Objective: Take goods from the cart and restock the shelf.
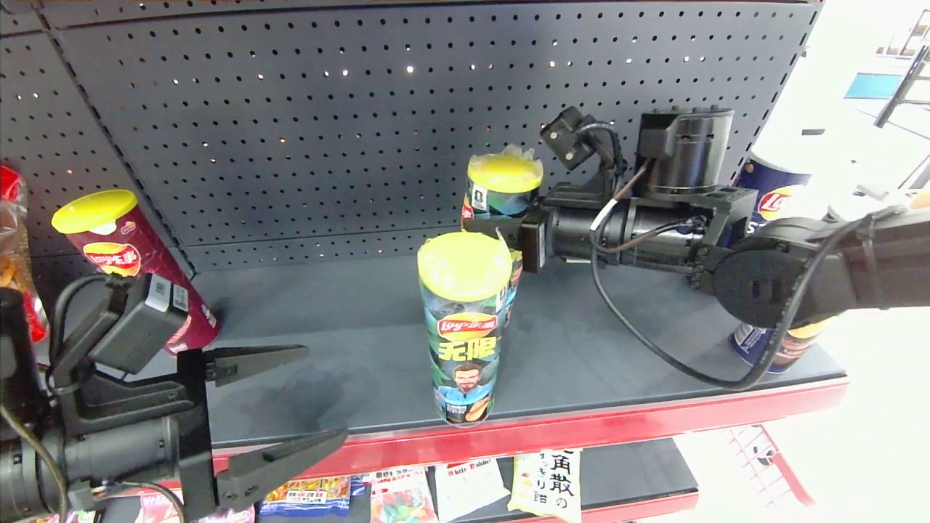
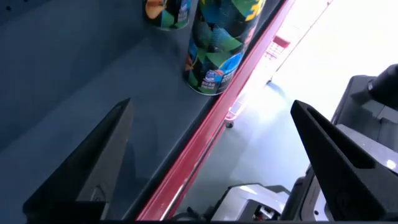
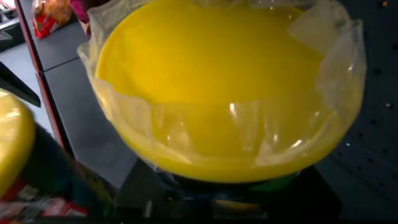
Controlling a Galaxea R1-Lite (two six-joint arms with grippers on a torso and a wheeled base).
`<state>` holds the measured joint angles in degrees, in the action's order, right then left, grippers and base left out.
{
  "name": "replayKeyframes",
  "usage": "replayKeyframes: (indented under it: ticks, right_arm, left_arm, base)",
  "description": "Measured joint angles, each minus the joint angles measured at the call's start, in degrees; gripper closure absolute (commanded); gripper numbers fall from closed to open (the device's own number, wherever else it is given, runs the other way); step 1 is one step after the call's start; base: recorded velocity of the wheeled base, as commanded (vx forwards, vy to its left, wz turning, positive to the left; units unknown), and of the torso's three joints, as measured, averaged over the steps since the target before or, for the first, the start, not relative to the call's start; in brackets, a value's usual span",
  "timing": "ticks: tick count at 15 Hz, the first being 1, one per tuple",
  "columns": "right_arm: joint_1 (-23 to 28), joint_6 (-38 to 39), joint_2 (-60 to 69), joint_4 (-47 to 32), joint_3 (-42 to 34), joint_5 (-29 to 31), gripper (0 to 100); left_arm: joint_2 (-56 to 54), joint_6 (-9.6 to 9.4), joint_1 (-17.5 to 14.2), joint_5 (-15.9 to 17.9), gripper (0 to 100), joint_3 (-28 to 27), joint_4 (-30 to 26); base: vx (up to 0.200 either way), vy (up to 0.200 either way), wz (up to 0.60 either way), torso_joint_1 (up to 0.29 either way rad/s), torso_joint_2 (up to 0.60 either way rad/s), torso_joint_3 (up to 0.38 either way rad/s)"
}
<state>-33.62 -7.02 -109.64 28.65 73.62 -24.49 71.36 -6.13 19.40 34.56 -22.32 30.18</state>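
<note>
Two green chip cans with yellow lids are on the dark shelf (image 1: 617, 341). The front can (image 1: 465, 327) stands upright near the red front edge, and its base also shows in the left wrist view (image 2: 214, 50). The back can (image 1: 501, 187) is just behind it, with my right gripper (image 1: 488, 226) shut around its body from the right. Its wrapped yellow lid (image 3: 217, 87) sits very close to the right wrist camera. My left gripper (image 1: 327, 394) is open and empty at the shelf's front left, its fingers (image 2: 93, 162) straddling the red edge.
A maroon chip can (image 1: 131, 261) leans at the shelf's left. A blue can (image 1: 774, 211) stands behind my right arm at the right end. The pegboard back wall (image 1: 327, 131) closes the rear. Snack bags (image 1: 465, 490) lie on the lower shelf.
</note>
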Motion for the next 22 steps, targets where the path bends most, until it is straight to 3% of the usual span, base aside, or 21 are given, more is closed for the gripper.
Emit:
replayKeyframes:
  ticks: [11, 22]
  right_arm:
    - [-0.1, -0.9, -5.2, 0.6, 3.6, 0.0, 100]
    - [-0.3, -1.6, -5.0, 0.4, 2.4, 0.1, 100]
  left_arm:
    - [-1.5, 0.00, -0.2, -0.4, 0, 0.7, 0.2]
    - [-1.4, -0.02, 0.0, -0.4, 0, 0.7, 0.2]
  base:
    - [0.000, 0.000, 0.00, 0.000, 0.00, 0.000]
    - [0.000, 0.000, 0.00, 0.000, 0.00, 0.000]
